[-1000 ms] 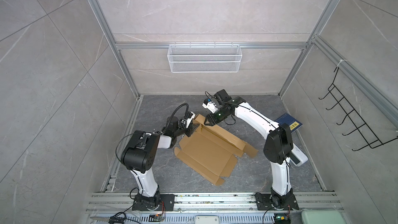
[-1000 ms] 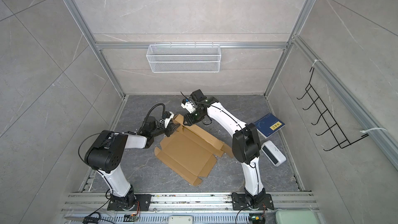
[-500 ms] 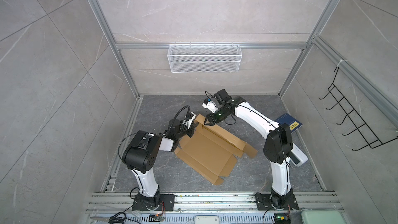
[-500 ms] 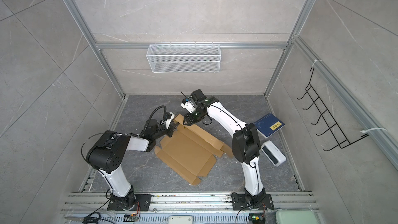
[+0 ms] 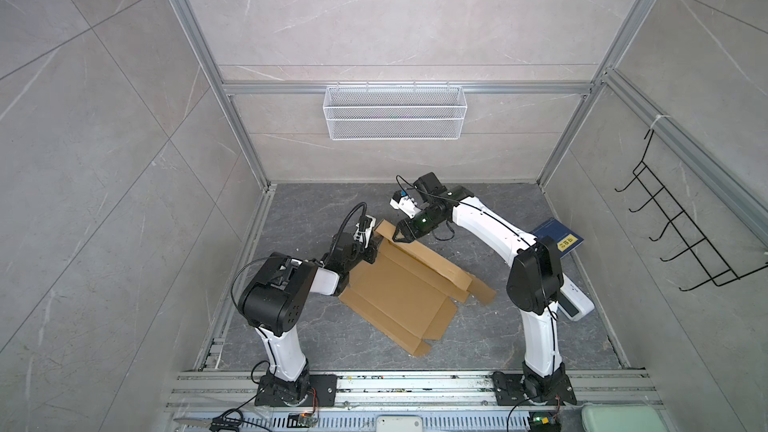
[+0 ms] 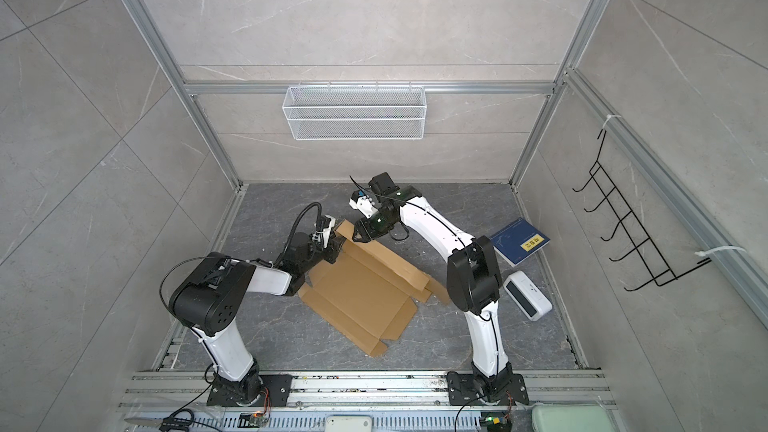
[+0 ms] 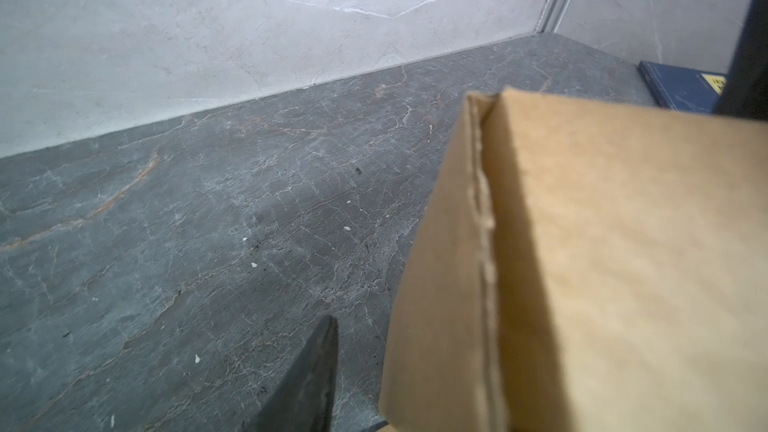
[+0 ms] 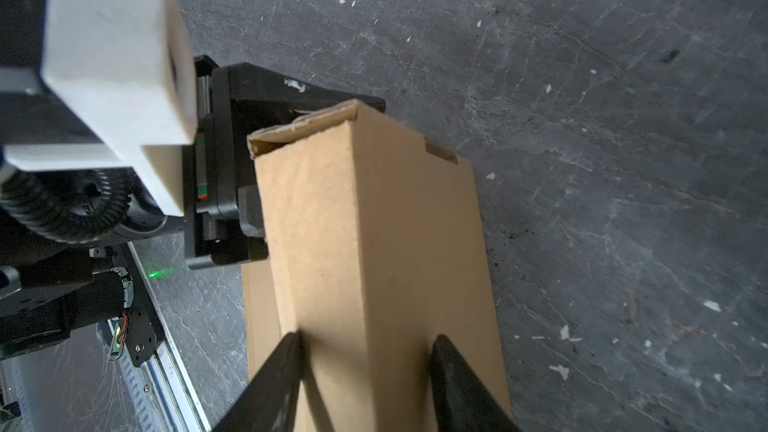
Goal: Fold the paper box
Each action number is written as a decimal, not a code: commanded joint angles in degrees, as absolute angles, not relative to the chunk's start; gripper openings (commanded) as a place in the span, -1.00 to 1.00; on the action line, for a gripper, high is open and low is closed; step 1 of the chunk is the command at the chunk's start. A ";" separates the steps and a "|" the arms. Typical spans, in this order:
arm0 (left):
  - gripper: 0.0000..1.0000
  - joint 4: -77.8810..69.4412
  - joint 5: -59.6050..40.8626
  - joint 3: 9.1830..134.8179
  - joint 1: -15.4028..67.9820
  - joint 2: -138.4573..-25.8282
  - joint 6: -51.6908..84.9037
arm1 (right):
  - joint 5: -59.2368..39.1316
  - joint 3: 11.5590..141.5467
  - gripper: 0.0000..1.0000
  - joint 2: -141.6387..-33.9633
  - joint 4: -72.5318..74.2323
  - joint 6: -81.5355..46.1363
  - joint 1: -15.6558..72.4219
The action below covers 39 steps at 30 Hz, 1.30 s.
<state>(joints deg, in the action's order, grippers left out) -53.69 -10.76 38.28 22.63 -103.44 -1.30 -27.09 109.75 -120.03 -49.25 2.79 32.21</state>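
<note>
Grey floor: paper box runs far-left to near-right; right hand clamps it, left hand beside it.

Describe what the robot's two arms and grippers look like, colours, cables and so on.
Both the left arm and right arm have glossy white links between bulky black joint housings, with black cables running alongside. The left gripper and right gripper are black with tapered fingers, each beside a white camera block.
</note>
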 commanded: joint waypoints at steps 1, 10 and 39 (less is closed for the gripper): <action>-0.13 -54.18 -8.16 40.41 22.15 -103.41 -0.32 | -23.64 108.81 0.03 -123.53 -54.15 3.17 32.08; -0.11 -53.13 -8.55 42.25 22.15 -104.49 1.50 | -23.86 109.40 0.02 -123.82 -54.34 3.30 31.94; -0.66 -57.40 11.90 41.28 31.94 -105.27 1.20 | -25.96 109.82 0.06 -122.55 -53.67 1.51 31.49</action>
